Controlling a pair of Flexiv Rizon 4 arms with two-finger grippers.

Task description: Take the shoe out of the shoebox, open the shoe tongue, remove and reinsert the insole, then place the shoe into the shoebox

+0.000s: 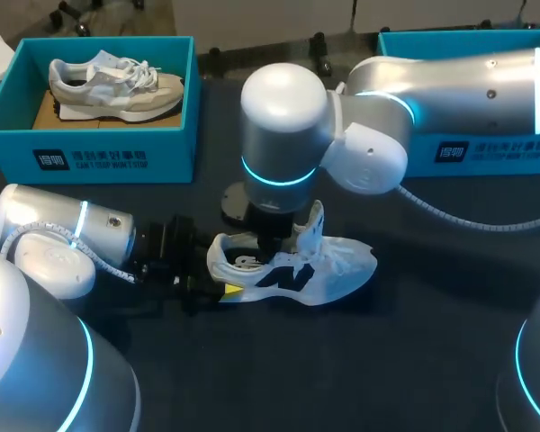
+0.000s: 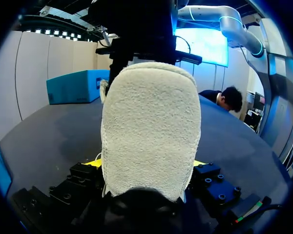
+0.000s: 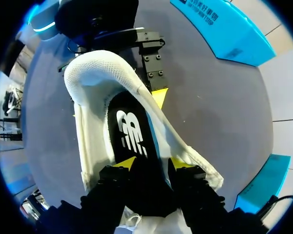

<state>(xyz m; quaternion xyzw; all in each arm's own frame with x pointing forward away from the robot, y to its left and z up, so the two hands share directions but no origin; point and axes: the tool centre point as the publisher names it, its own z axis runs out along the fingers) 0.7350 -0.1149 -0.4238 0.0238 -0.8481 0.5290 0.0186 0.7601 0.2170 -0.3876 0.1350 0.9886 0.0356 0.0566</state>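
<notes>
On the dark table, near its middle and well apart from the blue shoebox, the white shoe stands on its sole, out of the box.

State of tools:
- left gripper: clamped on the heel, a yellow tip showing on each flank
- right gripper: down in the shoe's opening, fingers pinching the black insole from both edges, as far as the right wrist view shows

Step judged: insole handling, part-way; return to box not yet done.

Risks:
- Heel hold looks shallow, on the soft fuzzy outside; a hard pull or push on the insole could drag the shoe out of the left fingers, or roll it.
- Insole is thin and flexible; it may buckle or fold under the fingers instead of seating flat at the heel end.
- Right fingers sit tight against the collar; they could snag mesh or laces on exit.
- Tongue stands up beside the right wrist and could get pushed back over the opening.

Appearance: white mesh upper, dark side logo, loose white laces, plush off-white heel exterior; insole black with a white logo. A grey-and-cream sneaker sits in the shoebox
</notes>
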